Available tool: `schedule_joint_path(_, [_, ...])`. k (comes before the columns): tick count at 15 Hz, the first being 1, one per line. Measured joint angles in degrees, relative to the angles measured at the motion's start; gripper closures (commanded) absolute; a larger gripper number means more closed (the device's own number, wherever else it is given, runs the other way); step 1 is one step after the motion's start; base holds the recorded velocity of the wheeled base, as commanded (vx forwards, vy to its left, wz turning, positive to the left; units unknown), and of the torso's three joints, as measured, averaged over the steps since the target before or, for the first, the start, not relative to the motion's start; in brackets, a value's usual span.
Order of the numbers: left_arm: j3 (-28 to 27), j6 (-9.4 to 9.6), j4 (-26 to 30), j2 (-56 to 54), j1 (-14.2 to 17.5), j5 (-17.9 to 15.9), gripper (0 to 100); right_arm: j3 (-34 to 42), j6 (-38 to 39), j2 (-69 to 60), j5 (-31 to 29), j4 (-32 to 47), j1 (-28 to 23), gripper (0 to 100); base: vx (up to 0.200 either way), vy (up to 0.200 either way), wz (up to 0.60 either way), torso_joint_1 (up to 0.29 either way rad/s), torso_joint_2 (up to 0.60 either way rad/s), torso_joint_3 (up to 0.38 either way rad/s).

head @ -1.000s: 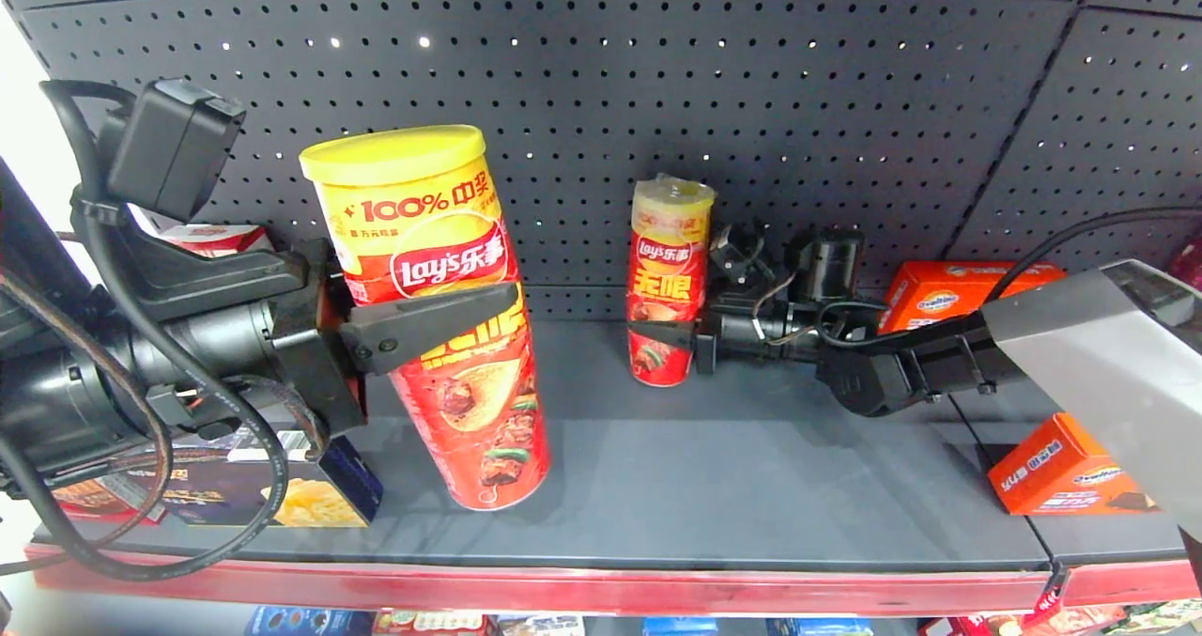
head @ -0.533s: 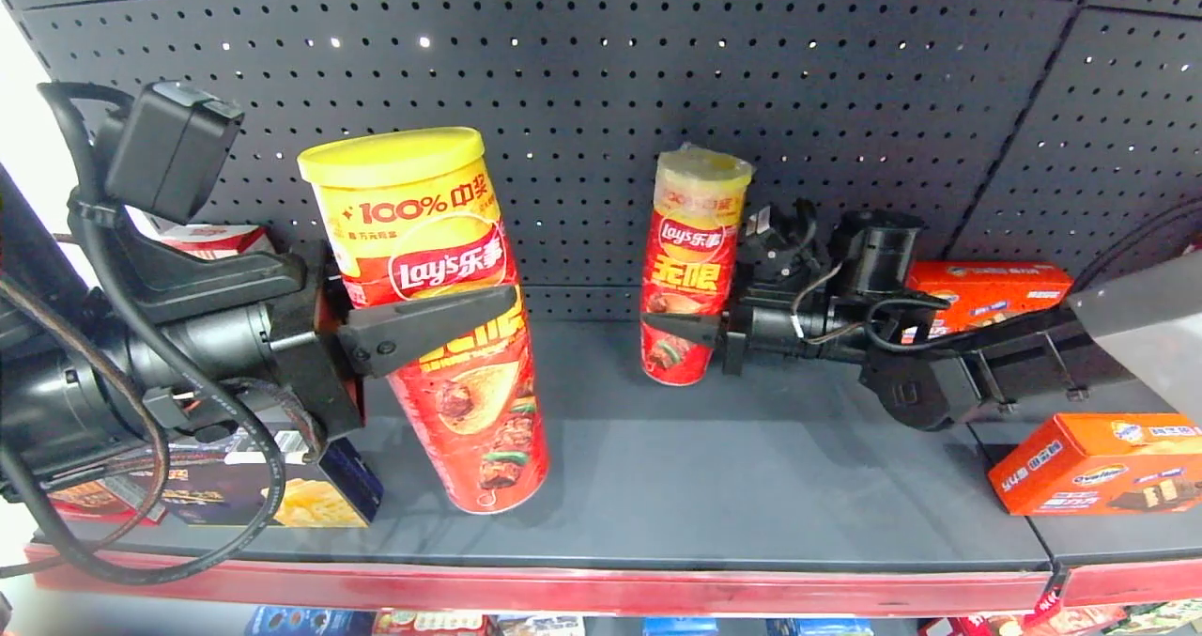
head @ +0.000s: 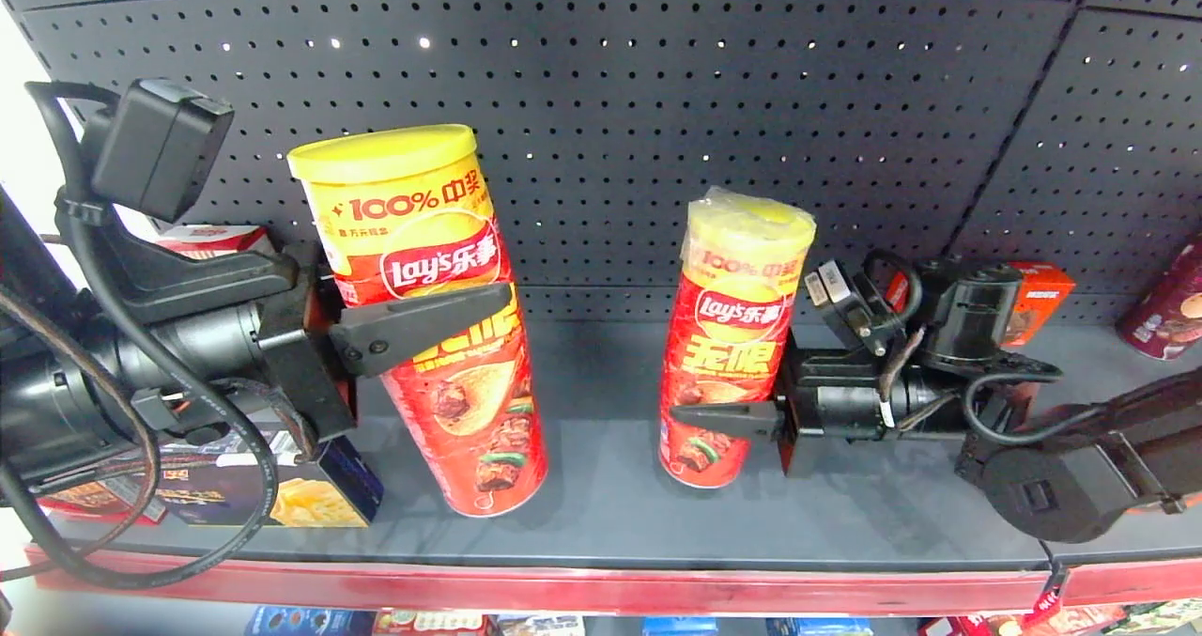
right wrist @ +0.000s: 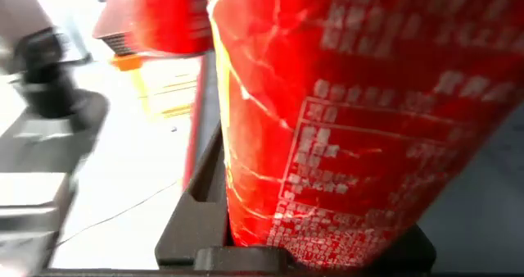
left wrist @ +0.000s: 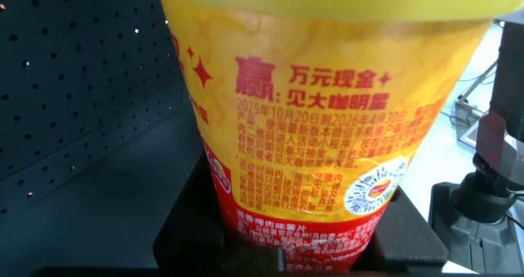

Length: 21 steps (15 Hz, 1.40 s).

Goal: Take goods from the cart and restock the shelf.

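Neither can is released yet. The left gripper (head: 418, 321) grips the large chip can (head: 413, 213), tilted, left on the shelf (head: 610, 514); the right gripper (head: 728, 411) grips the smaller can (head: 742, 307) mid-shelf. Only the left base seems to rest on it; setting the right can down and letting go remain.

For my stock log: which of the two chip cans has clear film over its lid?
The right can, held by the right tool; the left can, in the left tool, has a bare yellow lid.
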Motion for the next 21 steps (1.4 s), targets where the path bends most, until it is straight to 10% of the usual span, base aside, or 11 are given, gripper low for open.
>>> schedule_joint_path(17, [0.4, 0.0, -0.1, -0.1, 0.1, 0.0, 100, 3.2, -4.3, 7.4, -0.2, -5.2, 0.9, 100, 0.0, 0.0, 0.0, 0.0, 0.0, 0.0])
schedule_joint_path(18, [0.4, 0.0, -0.1, -0.1, 0.1, 0.0, 100, 3.1, -4.7, 7.7, -0.3, -5.2, 0.7, 0, 0.0, 0.0, 0.0, 0.0, 0.0, 0.0])
schedule_joint_path(21, [0.4, 0.0, -0.1, -0.1, 0.1, 0.0, 100, 3.3, -6.0, 7.8, -0.4, -5.3, -0.2, 0, 0.0, 0.0, 0.0, 0.0, 0.0, 0.0])
